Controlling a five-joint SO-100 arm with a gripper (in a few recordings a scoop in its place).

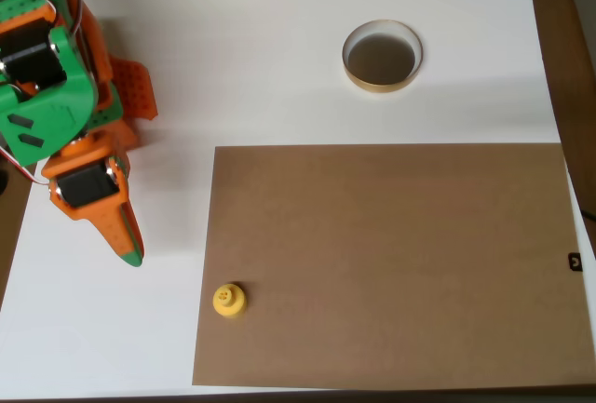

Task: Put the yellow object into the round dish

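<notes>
The yellow object (229, 300) is a small round piece with a knob on top. It stands on the near left edge of a brown mat (391, 263). The round dish (382, 56), tan-rimmed with a dark inside, sits on the white table beyond the mat's far edge, and nothing is in it. My orange and green gripper (130, 252) hangs over the white table at the left, pointing down-right, its tip a hand's width up-left of the yellow object. Its fingers lie together in one pointed shape with nothing between them.
The arm's green and orange body (51, 87) fills the upper left corner. The white table (233, 40) ends at a dark wooden strip on the right (568, 49). A small black tag (575, 261) sits at the mat's right edge.
</notes>
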